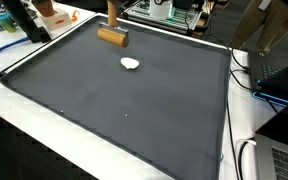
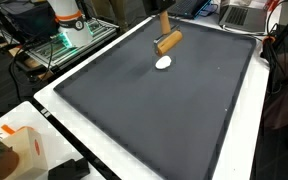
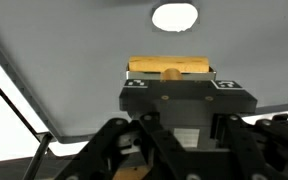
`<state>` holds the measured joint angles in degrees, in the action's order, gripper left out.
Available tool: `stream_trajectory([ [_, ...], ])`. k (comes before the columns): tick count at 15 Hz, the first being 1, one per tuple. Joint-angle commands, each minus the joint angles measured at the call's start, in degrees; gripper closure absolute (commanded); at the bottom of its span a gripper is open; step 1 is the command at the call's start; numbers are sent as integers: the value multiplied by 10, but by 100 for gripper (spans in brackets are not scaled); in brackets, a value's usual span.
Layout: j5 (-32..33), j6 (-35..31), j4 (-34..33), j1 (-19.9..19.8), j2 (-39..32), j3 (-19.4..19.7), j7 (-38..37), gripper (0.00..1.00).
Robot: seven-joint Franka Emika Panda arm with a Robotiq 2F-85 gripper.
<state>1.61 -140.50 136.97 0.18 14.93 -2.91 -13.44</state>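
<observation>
A wooden mallet-like tool rests with its cylindrical head point(image 1: 112, 37) point(image 2: 168, 42) point(image 3: 170, 67) low over the far part of the black mat point(image 1: 114, 100) point(image 2: 154, 110). Its handle point(image 1: 111, 12) point(image 2: 164, 18) rises straight up and leaves the first exterior view at the top. In the wrist view my gripper point(image 3: 170, 92) is shut on that handle, and its black body hides the fingertips. The gripper itself lies outside the first exterior view but shows at the top edge of the second. A small white oval piece point(image 1: 131, 64) point(image 2: 163, 62) point(image 3: 174, 16) lies on the mat just in front of the mallet head, not touching it.
White table border point(image 1: 44, 120) point(image 2: 94, 140) runs round the mat. Around it are a blue utensil point(image 1: 4, 45), a rack of electronics point(image 1: 169, 10) point(image 2: 64, 45), cables point(image 1: 239, 60), a laptop point(image 2: 239, 12), an orange-and-white box point(image 2: 19, 150) and a standing person's legs point(image 1: 274, 25).
</observation>
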Motion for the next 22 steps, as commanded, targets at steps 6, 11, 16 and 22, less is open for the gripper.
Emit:
stream_trajectory([
  [6,-71,-98,127,16,130,-10,-23,77],
  [11,-117,-118,191,53,206,-16,-4,77],
  [16,-120,-105,188,57,201,-21,-7,52],
  [22,-119,-105,188,55,194,-22,-8,52],
])
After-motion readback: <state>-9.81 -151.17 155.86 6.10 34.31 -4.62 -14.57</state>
